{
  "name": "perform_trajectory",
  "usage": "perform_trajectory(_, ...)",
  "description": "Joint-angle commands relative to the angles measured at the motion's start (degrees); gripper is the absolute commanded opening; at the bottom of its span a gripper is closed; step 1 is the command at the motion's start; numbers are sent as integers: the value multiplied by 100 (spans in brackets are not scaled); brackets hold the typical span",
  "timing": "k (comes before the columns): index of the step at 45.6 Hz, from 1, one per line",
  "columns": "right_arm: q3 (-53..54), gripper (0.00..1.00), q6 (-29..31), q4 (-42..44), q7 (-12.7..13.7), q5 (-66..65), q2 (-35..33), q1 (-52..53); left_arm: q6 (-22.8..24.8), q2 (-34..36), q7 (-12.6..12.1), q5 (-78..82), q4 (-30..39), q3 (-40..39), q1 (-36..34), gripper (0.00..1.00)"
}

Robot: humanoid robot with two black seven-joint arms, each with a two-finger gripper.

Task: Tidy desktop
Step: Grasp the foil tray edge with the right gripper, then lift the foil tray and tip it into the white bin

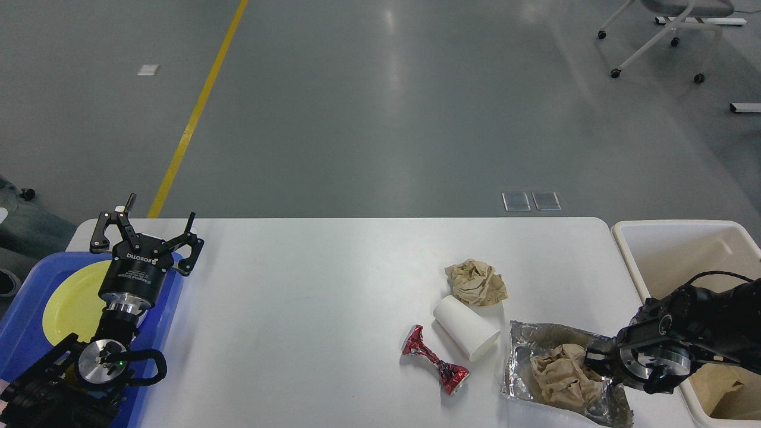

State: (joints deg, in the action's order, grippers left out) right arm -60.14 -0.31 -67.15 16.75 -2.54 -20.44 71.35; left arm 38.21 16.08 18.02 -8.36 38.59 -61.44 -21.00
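Note:
The white desktop (327, 285) carries litter at its right side: a crumpled brown paper wad (475, 282), a white paper cup (465, 327) lying on its side, a twisted red wrapper (434, 361), and a silver foil sheet (529, 339) with a second brown paper wad (562, 377) on it. My right gripper (596, 362) comes in from the right, and its dark fingers are closed into the right edge of that second wad. My left gripper (145, 229) is open and empty, pointing level over the table's far left corner.
A cream plastic bin (672, 235) stands off the table's right end with brown paper (722, 386) inside. A blue tray (24, 315) with a yellow plate (71, 303) lies at the left edge under my left arm. A wheeled chair (666, 24) stands far back right.

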Motion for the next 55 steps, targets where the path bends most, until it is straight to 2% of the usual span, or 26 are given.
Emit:
perform_trajectory(1, 2, 0, 31, -35, 13, 8, -30, 28, 2, 0, 0, 1, 0, 0, -1, 96)
perform_trajectory(12, -7, 0, 154, -430, -40, 34, -232, 221, 2, 0, 0, 1, 0, 0, -1, 96)
perform_trajectory(21, -59, 0, 742, -1080, -67, 52, -750, 1081, 2, 0, 0, 1, 0, 0, -1, 96)
perform_trajectory(35, -595, 0, 2034, -1423, -75, 578, -1120, 2619, 2, 0, 0, 1, 0, 0, -1, 96)
perform_trajectory(48, -1263, 0, 3141, -1916, -75, 1176, -1050, 4491, 2, 0, 0, 1, 0, 0, -1, 96)
perform_trajectory(53, -1457, 0, 3809, -2004, -75, 1229, -901, 5264, 2, 0, 0, 1, 8, 0, -1, 96)
perform_trajectory(55, -1562, 0, 4275, -2091, -67, 1299, -690, 5748, 2, 0, 0, 1, 0, 0, -1, 96)
